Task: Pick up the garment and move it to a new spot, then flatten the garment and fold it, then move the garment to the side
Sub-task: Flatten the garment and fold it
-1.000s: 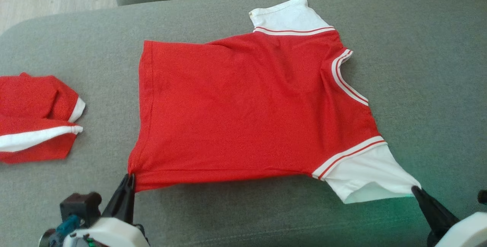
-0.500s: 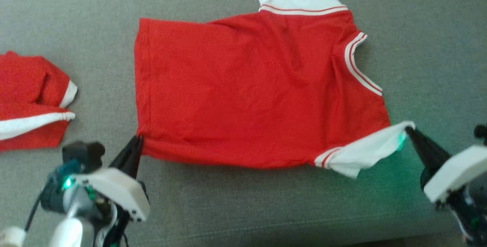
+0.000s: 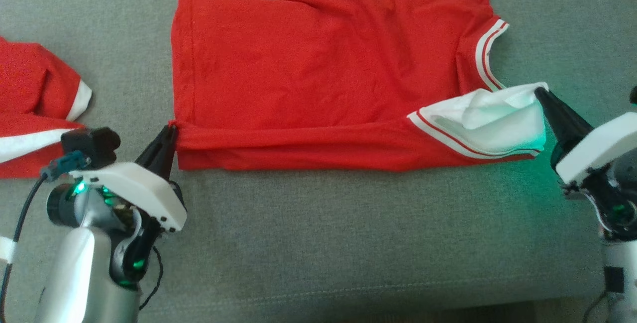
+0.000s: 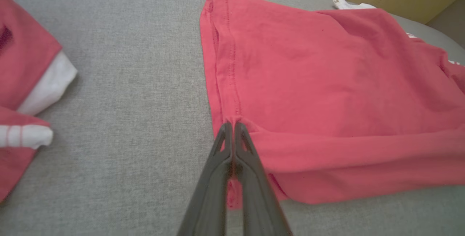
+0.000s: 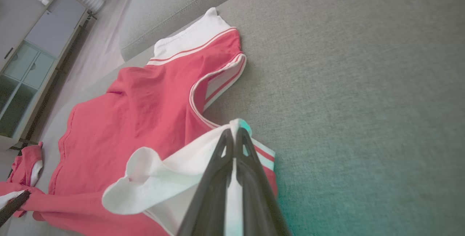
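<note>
A red T-shirt (image 3: 318, 64) with white sleeves and striped trim lies spread on the grey sofa cushion (image 3: 318, 233). Its near edge is lifted and rolled over toward the far side. My left gripper (image 3: 170, 128) is shut on the shirt's near hem corner, seen close in the left wrist view (image 4: 232, 124). My right gripper (image 3: 538, 91) is shut on the near white sleeve (image 3: 497, 119), which is bunched and doubled over the red body; the right wrist view shows the pinch (image 5: 234, 131). The far white sleeve (image 5: 192, 39) lies flat.
A second red and white garment (image 3: 30, 109) lies crumpled at the left of the cushion. The sofa's back cushion (image 5: 181, 7) runs behind the shirt. A pale cabinet (image 5: 29, 65) stands on the floor beyond the sofa.
Both grippers have carried the shirt's near edge and the white sleeve away from me, over the body. The head camera has tilted down, so the whole picture has shifted.
</note>
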`<state>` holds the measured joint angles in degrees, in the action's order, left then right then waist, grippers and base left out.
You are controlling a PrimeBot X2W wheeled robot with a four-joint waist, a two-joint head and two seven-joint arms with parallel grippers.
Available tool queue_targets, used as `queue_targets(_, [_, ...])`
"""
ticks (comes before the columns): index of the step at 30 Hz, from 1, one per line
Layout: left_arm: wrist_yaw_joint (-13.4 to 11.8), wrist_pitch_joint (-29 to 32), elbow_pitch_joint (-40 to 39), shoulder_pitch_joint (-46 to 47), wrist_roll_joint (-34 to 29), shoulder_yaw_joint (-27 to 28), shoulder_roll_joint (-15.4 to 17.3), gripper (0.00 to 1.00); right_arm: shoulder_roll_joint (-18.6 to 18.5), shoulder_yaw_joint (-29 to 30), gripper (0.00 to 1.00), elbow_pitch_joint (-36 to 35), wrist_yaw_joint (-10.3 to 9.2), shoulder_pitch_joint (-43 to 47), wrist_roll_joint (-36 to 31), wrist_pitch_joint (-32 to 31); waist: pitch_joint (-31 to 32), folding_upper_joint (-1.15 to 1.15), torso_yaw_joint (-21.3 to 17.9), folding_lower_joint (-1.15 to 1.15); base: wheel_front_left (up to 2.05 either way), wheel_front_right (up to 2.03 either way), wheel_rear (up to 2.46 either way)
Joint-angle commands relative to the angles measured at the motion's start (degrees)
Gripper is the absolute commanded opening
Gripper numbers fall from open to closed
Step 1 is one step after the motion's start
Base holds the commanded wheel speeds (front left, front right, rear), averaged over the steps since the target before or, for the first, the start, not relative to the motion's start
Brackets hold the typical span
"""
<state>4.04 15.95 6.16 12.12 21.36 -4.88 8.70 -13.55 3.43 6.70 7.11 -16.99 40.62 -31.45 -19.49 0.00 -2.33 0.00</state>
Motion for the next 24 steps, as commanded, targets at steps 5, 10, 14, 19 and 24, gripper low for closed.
queue_targets(5, [-0.27, -3.07, 1.01, 3.03, 0.83, 2.55, -0.15, 1.0, -2.38, -4.06, 0.72, 0.17, 0.37, -2.39, 1.93, 6.32, -0.44, 0.0, 0.37, 0.0, 0.0, 0.0, 0.0])
queue_targets(10, [-1.95, -10.86, 2.19, 3.16, -0.75, 3.02, -1.6, 1.0, -4.41, -8.88, 1.0, 0.08, 0.37, -1.87, 1.82, 16.75, -0.45, 0.0, 0.41, 0.0, 0.0, 0.0, 0.0])
queue_targets(14, [-4.81, -20.04, 1.38, 2.3, -4.09, 2.9, -2.73, 1.0, -5.98, -12.05, 1.0, -1.34, 0.37, -0.55, -3.28, 28.47, -0.05, 0.0, 0.4, 0.0, 0.0, 0.0, 0.0])
queue_targets(19, [-8.58, -28.13, -0.33, 0.34, -8.87, 1.55, -3.55, 1.0, -5.47, -11.82, 1.0, -2.83, 0.37, 2.56, -12.26, 39.07, 1.62, 0.0, 0.29, 0.0, 0.0, 0.0, 0.0])
queue_targets(24, [-11.16, -30.38, -3.21, -2.71, -12.45, 0.62, -3.81, 1.0, -3.21, -10.05, 1.0, -5.44, 0.37, 7.35, -18.56, 41.84, 3.69, 0.0, -0.15, 0.0, 0.0, 0.0, 0.0])
